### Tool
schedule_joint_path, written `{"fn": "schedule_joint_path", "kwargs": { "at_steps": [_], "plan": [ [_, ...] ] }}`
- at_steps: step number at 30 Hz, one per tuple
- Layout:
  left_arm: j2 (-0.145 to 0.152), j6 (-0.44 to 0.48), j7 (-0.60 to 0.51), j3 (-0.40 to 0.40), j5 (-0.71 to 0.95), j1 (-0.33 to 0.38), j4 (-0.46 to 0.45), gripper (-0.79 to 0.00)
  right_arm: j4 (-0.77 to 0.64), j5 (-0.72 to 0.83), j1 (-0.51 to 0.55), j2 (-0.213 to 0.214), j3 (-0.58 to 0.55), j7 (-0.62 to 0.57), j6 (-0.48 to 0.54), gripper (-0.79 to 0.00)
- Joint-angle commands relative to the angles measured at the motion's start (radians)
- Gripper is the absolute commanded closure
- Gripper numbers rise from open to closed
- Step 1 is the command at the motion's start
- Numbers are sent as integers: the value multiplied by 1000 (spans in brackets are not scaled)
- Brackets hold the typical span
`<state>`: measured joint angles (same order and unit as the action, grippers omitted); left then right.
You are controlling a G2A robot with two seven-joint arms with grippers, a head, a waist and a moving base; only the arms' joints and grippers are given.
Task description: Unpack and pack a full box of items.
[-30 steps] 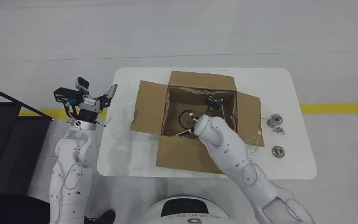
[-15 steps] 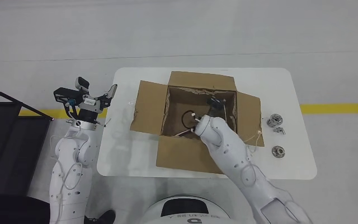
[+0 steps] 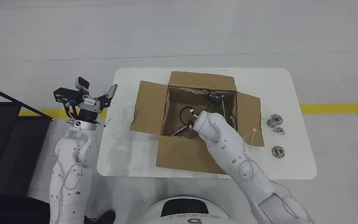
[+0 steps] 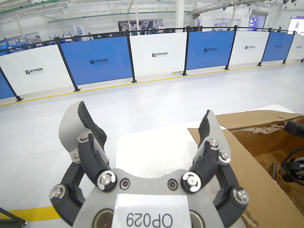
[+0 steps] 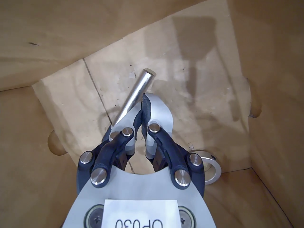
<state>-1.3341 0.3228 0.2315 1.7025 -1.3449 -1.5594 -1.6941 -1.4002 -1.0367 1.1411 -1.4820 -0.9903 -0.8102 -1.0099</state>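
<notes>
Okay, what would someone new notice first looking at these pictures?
The open cardboard box in the middle of the white table, with the right arm down inside it. Inside, the right gripper is shut beside a shiny metal rod, a metal ring in the corner; the left gripper hangs open by the table's left edge.

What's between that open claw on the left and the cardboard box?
Top view: between the left gripper and the box, just bare white table, bar a tiny pale scrap by the flap.
</notes>
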Motion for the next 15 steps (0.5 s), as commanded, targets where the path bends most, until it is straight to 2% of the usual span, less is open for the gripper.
{"fn": "schedule_joint_path", "kwargs": {
  "at_steps": [1, 5, 6, 8, 9, 10, 11, 14, 15],
  "plan": [
    [0, 0, 0, 0, 0, 0, 0, -785, -40, -13, 22, 6, -18, 1, -1, 0],
    [0, 0, 0, 0, 0, 0, 0, -785, -111, -43, 71, 19, -47, -8, 8, 0],
    [0, 0, 0, 0, 0, 0, 0, -785, -122, -54, 80, 21, -44, -16, 16, -65],
    [0, 0, 0, 0, 0, 0, 0, -785, -129, -74, 88, 23, -37, -30, 31, -360],
    [0, 0, 0, 0, 0, 0, 0, -785, -126, -81, 88, 23, -34, -36, 36, -419],
    [0, 0, 0, 0, 0, 0, 0, -785, -120, -83, 87, 22, -31, -41, 41, -529],
    [0, 0, 0, 0, 0, 0, 0, -785, -112, -84, 84, 21, -28, -46, 46, -570],
    [0, 0, 0, 0, 0, 0, 0, -785, -85, -88, 70, 16, -15, -55, 55, -505],
    [0, 0, 0, 0, 0, 0, 0, -785, -75, -88, 66, 14, -9, -58, 58, -409]
  ]
}}
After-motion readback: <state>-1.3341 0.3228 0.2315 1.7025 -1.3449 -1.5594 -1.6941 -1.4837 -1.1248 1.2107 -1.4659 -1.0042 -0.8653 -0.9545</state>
